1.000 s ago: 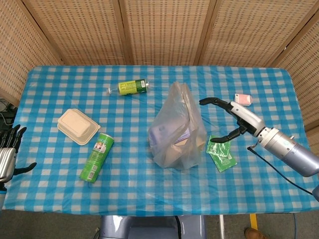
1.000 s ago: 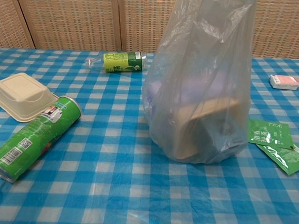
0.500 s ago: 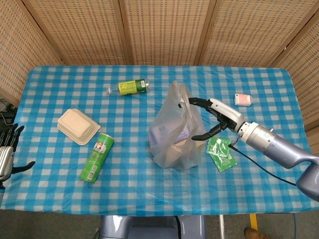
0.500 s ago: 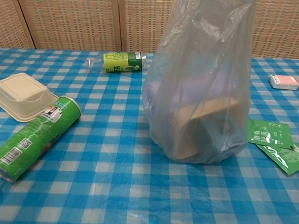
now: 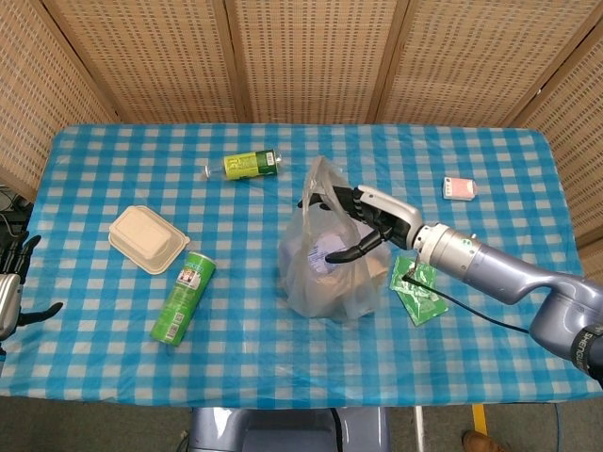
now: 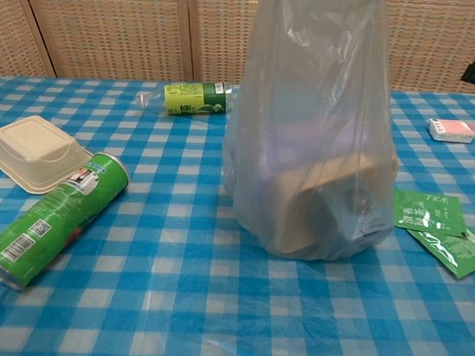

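Since the earlier frames the right robot hand [image 5: 363, 224] has swept leftward from beside the tea packets to the top of the plastic bag [image 5: 330, 254], and the bag's mouth is still out of sight in the chest view.

The counter [image 5: 104, 151], under a blue checked cloth, carries everything. The plastic bag sits near its middle, upright, thin and translucent, with a tan box and something pale purple inside. It will likely handle soft and slippery, with its weight low in the contents; the gathered rim at the top looks the best place to take hold. The right robot hand has its fingers spread and curved over that rim, reaching into the opening; whether it actually grips the film I cannot tell.

The left robot hand [image 5: 11, 297] hangs off the counter's left edge, fingers apart, holding nothing.

Left of the bag lie a green can [image 5: 183, 297], a clamshell box [image 5: 148, 239] and a green bottle [image 5: 247, 165]; right, tea packets [image 5: 419, 290] and a small pink box [image 5: 460, 187].
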You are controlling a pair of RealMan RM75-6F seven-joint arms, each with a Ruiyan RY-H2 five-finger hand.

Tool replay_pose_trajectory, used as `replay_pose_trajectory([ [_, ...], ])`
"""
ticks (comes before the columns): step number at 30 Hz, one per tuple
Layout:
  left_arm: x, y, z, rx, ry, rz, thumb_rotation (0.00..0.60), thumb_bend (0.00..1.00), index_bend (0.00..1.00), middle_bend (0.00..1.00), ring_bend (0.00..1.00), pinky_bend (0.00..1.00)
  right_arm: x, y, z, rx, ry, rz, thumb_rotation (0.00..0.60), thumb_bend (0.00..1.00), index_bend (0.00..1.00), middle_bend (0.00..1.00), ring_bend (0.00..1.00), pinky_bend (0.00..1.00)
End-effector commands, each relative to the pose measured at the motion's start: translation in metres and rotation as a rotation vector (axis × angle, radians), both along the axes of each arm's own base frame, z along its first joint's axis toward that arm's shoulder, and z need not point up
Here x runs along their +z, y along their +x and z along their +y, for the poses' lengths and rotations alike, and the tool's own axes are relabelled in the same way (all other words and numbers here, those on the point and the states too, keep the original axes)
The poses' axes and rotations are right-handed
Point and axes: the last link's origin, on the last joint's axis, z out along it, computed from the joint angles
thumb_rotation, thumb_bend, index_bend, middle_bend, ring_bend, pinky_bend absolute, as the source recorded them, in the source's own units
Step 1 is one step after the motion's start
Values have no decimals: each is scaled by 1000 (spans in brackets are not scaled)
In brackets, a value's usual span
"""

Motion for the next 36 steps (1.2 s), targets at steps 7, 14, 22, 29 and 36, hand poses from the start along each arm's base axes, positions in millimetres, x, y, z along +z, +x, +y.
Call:
replay_pose_trajectory([
  [7, 1, -1, 1, 4, 4, -3, 600, 0, 0, 0, 0, 0, -11, 6, -2, -9, 91, -31, 600, 0, 302, 312, 141, 239],
  [14, 1, -2, 2, 10, 2, -2, 600, 0, 0, 0, 0, 0, -6, 12, -4, -30, 169, -127, 600, 0, 317, 357, 215, 325],
  [22, 1, -3, 4, 19, 3, -2, 600, 0, 0, 0, 0, 0, -5, 16, -9, -44, 249, -160, 600, 0, 501, 625, 535, 704],
  [29, 1, -4, 4, 22, 3, -5, 600, 0, 0, 0, 0, 0, -3, 18, -12, -30, 186, -108, 600, 13, 848, 910, 852, 1000],
  [36, 1, -3, 4, 19, 0, -7, 600, 0, 0, 0, 0, 0, -2, 16, -14, -27, 59, -2, 600, 922, 949, 977, 929, 1000],
])
